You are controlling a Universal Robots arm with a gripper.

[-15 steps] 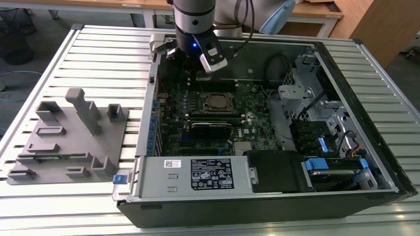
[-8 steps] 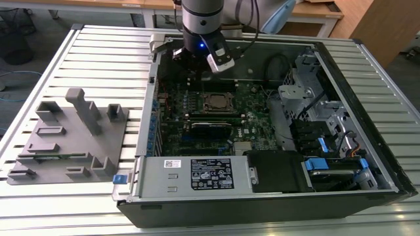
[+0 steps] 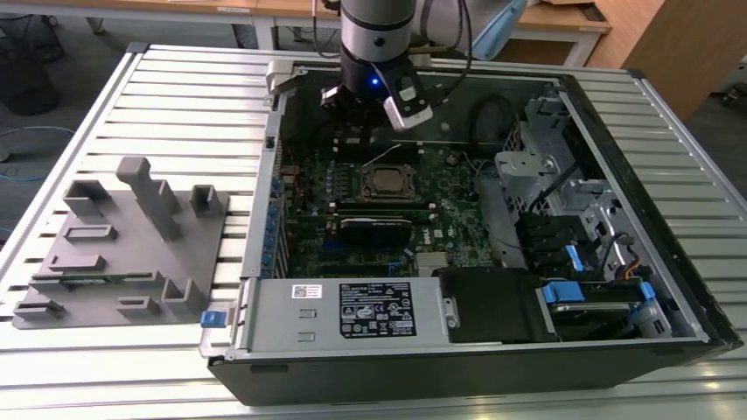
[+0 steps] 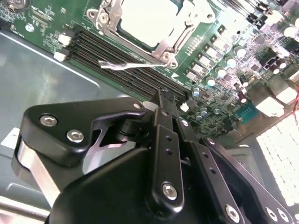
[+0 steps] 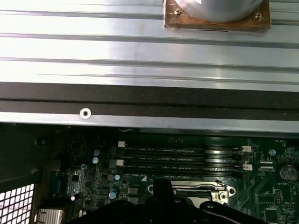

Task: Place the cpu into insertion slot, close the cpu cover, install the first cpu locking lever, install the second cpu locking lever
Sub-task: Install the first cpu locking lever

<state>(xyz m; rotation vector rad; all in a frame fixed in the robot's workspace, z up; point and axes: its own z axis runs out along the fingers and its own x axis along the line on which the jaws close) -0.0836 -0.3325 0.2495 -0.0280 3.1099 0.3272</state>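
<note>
The cpu (image 4: 147,18) shows its pale silver top in the insertion slot (image 3: 389,182) of the green motherboard. The cpu cover (image 4: 164,46) lies flat around it as a metal frame. A thin metal lever (image 4: 122,65) sticks out loose over the long black memory slots beside the socket; in the exterior view it is a thin line (image 3: 383,157) rising from the socket's far edge. My gripper (image 4: 161,95) hangs over the memory slots, a short way from the socket, fingers pressed together with nothing between them. In the exterior view the gripper (image 3: 353,131) is just beyond the socket.
The open computer case (image 3: 653,210) walls in the board on all sides. A white-labelled power supply (image 3: 350,311) lies along the near side, drive bays (image 3: 583,219) at the exterior view's right. A grey fixture block (image 3: 117,254) stands on the slatted table at the left.
</note>
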